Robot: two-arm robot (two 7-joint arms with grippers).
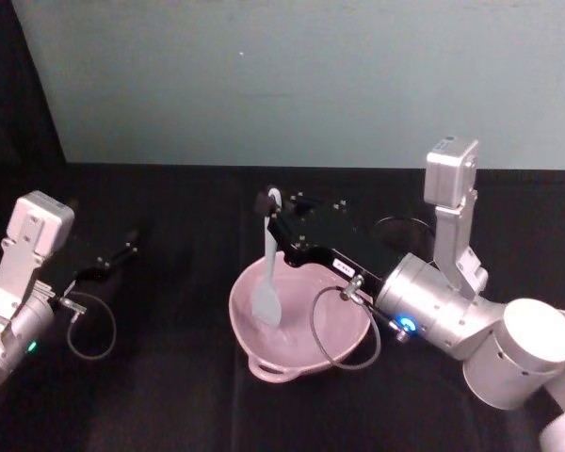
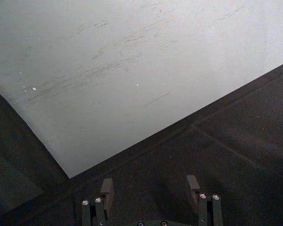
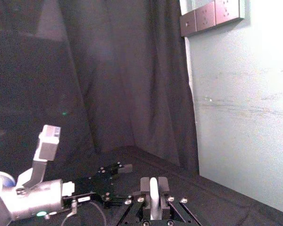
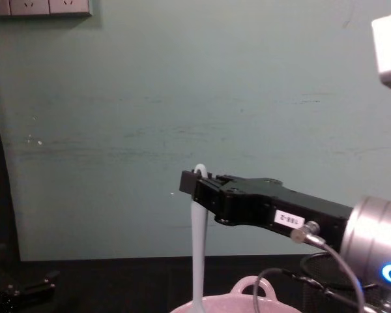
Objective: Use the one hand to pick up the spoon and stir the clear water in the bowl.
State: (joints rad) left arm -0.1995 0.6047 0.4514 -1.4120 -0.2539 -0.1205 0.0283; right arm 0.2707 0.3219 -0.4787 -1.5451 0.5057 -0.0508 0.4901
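R claw (image 1: 269, 204) clenched on spoon (image 1: 267, 275) handle (paddle down in bowl (image 1: 261, 363)); L claw (image 2: 150, 184) parked left, released.

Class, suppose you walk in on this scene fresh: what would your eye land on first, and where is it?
The white spoon stands out, hanging nearly upright with its paddle inside the pink bowl, centre front. The right hand is shut on its handle top, above the bowl. The left hand sits open, off to the left.
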